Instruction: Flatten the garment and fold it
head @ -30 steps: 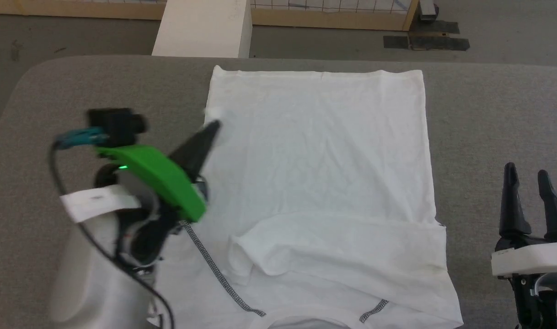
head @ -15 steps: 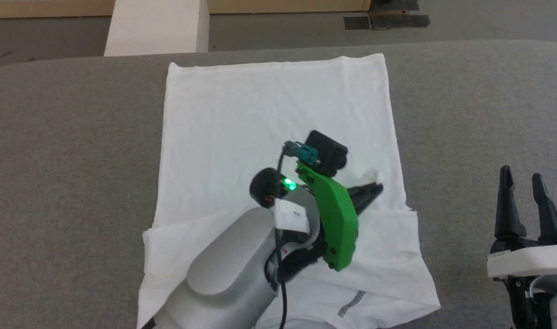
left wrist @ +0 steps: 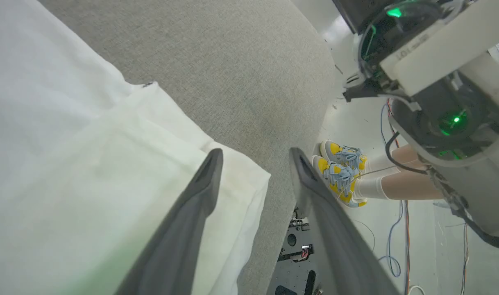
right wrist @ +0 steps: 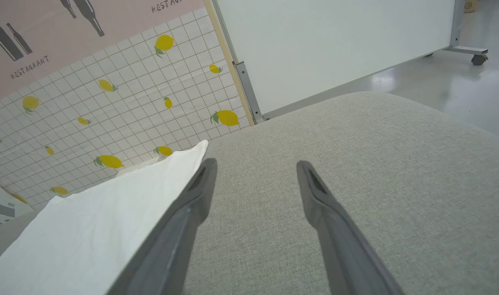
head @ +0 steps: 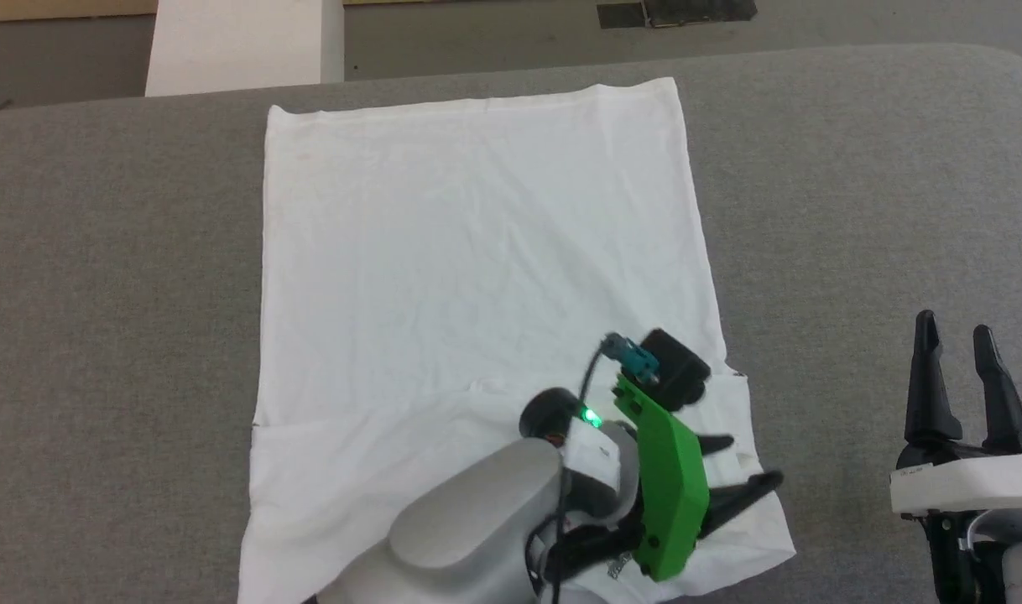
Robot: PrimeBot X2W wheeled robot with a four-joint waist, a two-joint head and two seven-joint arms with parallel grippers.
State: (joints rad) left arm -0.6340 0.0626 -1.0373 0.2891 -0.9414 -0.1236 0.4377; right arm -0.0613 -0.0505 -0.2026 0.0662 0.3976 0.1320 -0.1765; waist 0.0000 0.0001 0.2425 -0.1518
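The white garment [head: 477, 277] lies flat across the grey table [head: 117, 294], with a folded layer across its near part. My left gripper [head: 750, 461] hovers open over the garment's near right corner, its jaws spread and nothing between them. In the left wrist view the left gripper [left wrist: 255, 153] straddles that corner of the garment [left wrist: 69, 164], with one finger over the cloth and the other past its edge. My right gripper [head: 953, 329] stands open at the lower right, over bare table and apart from the cloth. In the right wrist view the right gripper [right wrist: 256, 164] has the garment [right wrist: 89, 229] to its left.
A rigid white box [head: 234, 46] stands on the floor beyond the table's far edge. A person's feet in yellow shoes [left wrist: 339, 168] stand beside the table's rounded end, among cables. A lemon-patterned tiled wall [right wrist: 110, 102] and a white panel [right wrist: 335, 45] lie beyond.
The head camera has shifted. My left gripper swept from the garment's left edge across to its near right corner with a bit of cloth, then opened and let go. The right gripper shifted only a little.
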